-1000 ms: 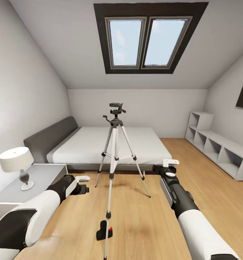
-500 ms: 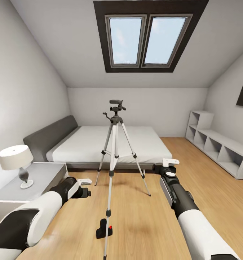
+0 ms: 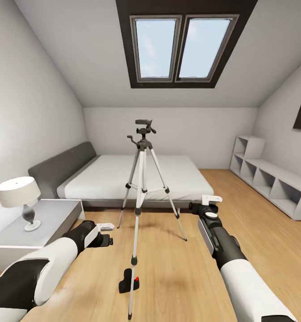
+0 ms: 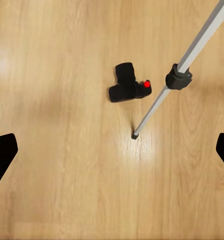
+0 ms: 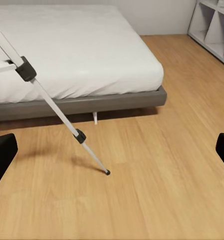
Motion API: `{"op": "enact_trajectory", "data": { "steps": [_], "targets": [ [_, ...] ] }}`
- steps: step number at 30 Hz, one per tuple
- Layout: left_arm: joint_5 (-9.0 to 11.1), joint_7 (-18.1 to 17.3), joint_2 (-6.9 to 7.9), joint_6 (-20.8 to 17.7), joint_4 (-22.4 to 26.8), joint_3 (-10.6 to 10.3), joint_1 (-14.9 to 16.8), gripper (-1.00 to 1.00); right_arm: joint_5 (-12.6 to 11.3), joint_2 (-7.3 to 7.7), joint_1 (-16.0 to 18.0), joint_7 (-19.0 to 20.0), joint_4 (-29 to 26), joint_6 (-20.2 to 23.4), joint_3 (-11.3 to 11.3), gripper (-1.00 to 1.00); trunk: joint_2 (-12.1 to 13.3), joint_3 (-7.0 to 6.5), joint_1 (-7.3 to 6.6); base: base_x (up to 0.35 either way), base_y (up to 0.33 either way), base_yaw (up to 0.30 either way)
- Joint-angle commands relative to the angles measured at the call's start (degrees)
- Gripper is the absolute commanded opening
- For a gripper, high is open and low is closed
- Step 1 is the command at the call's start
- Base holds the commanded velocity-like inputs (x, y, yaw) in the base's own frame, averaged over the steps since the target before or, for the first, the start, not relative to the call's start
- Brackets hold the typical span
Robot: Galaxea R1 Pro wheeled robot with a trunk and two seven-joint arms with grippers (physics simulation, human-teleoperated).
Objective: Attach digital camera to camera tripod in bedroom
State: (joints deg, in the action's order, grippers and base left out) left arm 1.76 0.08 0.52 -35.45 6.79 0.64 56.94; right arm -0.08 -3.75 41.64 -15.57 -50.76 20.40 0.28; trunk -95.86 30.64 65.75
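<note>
Nothing of the attaching is done yet: the camera [image 3: 128, 282] lies on the floor [image 3: 177, 277] beside the tripod's [image 3: 141, 179] near leg, while the left end effector [image 3: 104, 227] and right end effector [image 3: 211, 200] both seem open and empty, apparently still to pick it up.

Tripod leg [image 3: 133, 277] just beside camera [image 3: 127, 282].

My views are bright and sharp, daylight coming from the skylight [image 3: 184, 46]. The floor [image 4: 67, 165] shows soft glare patches; shadows are faint. Edges of my head view look stretched.
</note>
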Motion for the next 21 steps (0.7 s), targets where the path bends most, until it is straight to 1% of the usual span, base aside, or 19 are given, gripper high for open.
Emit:
{"op": "enact_trajectory", "data": {
  "steps": [1,7,11,19,21],
  "targets": [
    [0.18,0.01,0.01,-0.32,0.09,0.03,0.02,1.0,-0.01,-0.05,0.03,-0.26,-0.68,0.39,0.06,1.0,-0.45,0.25,0.22,0.0,0.0,0.0],
    [0.18,0.01,0.01,-0.32,0.19,0.03,0.02,1.0,0.12,0.0,0.02,-0.33,-3.96,1.83,0.17,1.0,-2.86,1.62,1.54,0.0,0.0,0.0],
    [0.12,0.01,-0.01,-0.32,0.34,0.1,0.02,1.0,0.16,-0.04,0.02,-0.34,-4.57,2.88,0.21,1.0,-4.46,2.68,2.42,0.0,0.0,0.0],
    [0.07,-0.23,-0.2,-0.27,0.46,0.12,0.02,1.0,0.01,-0.13,0.02,-0.34,-4.77,3.31,0.19,1.0,-7.67,4.86,4.18,0.0,0.0,0.0],
    [0.04,-0.32,-0.5,-0.25,0.48,0.09,0.02,1.0,0.06,-0.04,0.02,-0.34,-4.78,3.32,0.15,1.0,-8.47,5.41,4.61,0.0,0.0,0.0]
  ]
}}
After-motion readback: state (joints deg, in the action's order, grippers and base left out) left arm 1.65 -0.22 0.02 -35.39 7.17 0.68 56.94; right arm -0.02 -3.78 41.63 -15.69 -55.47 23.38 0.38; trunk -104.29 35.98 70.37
